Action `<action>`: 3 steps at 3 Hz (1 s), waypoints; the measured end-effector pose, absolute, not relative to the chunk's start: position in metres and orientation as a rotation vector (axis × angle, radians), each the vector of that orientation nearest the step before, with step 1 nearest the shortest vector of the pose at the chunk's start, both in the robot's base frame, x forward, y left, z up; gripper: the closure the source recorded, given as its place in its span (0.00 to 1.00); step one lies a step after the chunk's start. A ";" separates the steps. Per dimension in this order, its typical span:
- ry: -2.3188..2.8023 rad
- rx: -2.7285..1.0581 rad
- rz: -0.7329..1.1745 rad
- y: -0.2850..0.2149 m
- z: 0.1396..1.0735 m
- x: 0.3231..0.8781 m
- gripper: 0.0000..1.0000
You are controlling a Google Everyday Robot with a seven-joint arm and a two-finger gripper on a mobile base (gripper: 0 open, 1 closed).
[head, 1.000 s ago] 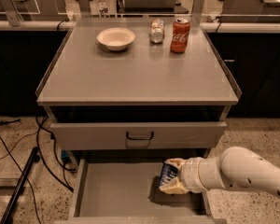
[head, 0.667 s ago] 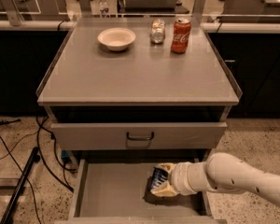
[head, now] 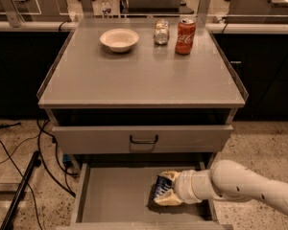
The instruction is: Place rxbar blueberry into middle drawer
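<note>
The middle drawer (head: 110, 195) is pulled open at the bottom of the grey cabinet, a wide shallow grey tray. My gripper (head: 165, 189) reaches in from the right on a white arm and is low over the drawer floor, right of its middle. It is shut on the rxbar blueberry (head: 159, 188), a dark blue wrapper with pale print held between the pale fingers (head: 169, 200). The bar is just above or at the drawer floor; I cannot tell whether it touches.
A grey drawer front with a black handle (head: 144, 139) sits right above the open drawer. On the cabinet top stand a white bowl (head: 119, 39), a small silver can (head: 161, 32) and a red cola can (head: 185, 29). Black cables (head: 19, 162) lie on the floor at left.
My gripper has moved left and deeper over the drawer floor with the bar still in its grip. The things on top have not moved.
</note>
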State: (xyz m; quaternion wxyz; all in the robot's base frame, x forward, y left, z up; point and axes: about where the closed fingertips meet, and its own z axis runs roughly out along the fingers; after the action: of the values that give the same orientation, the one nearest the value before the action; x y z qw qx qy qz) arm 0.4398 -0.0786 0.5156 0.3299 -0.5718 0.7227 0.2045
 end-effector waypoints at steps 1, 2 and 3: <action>1.875 -1.489 0.482 -0.064 0.481 0.455 1.00; 1.841 -1.494 0.435 -0.046 0.456 0.474 1.00; 1.819 -1.498 0.439 -0.024 0.426 0.500 1.00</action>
State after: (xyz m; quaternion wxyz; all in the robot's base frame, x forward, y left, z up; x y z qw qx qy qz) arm 0.4997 -0.0236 0.4263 0.3638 -0.5822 0.7068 0.1707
